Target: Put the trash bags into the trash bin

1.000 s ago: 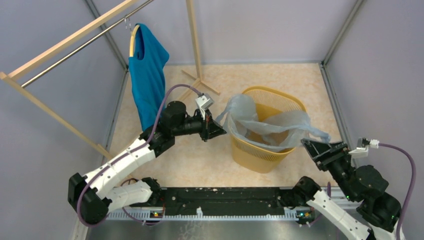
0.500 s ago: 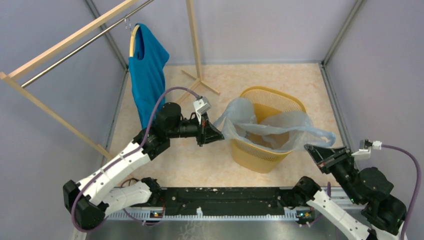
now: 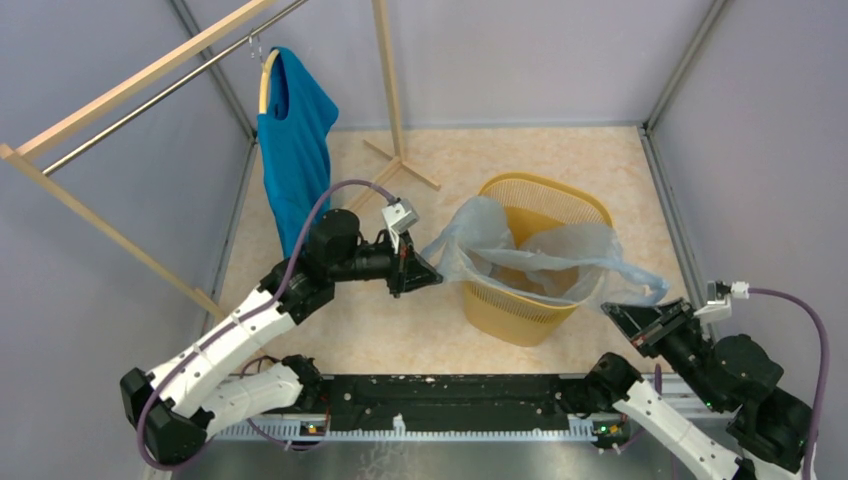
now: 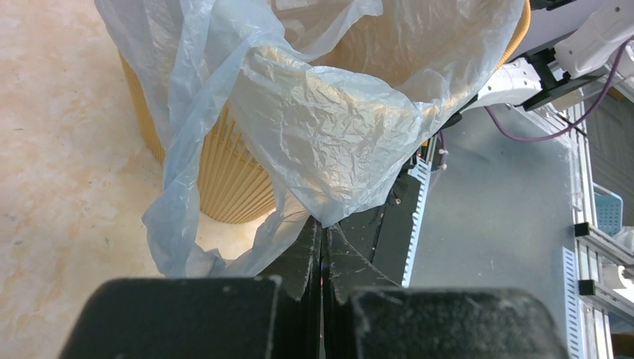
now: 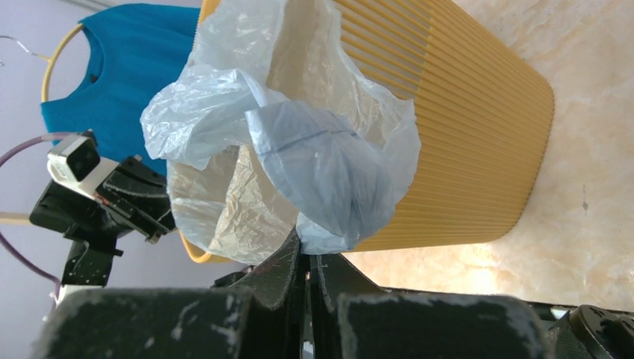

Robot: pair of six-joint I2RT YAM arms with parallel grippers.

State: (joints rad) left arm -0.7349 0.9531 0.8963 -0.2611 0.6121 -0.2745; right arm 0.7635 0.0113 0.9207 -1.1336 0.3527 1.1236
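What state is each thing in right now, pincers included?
trash bag: draped over the trash bin rim, held at two sides
trash bin: upright
left pincer: shut on the trash bag
right pincer: shut on the trash bag
shirt: hanging on the rack

a thin, crinkled, translucent plastic trash bag (image 4: pixel 321 142) drapes a ribbed, matt yellow plastic basket (image 5: pixel 463 112). behind it, a soft teal cloth shirt (image 3: pixel 295 150) hangs by a pale, smooth wooden rack (image 3: pixel 389 80), above a marbled tabletop (image 3: pixel 400 320).
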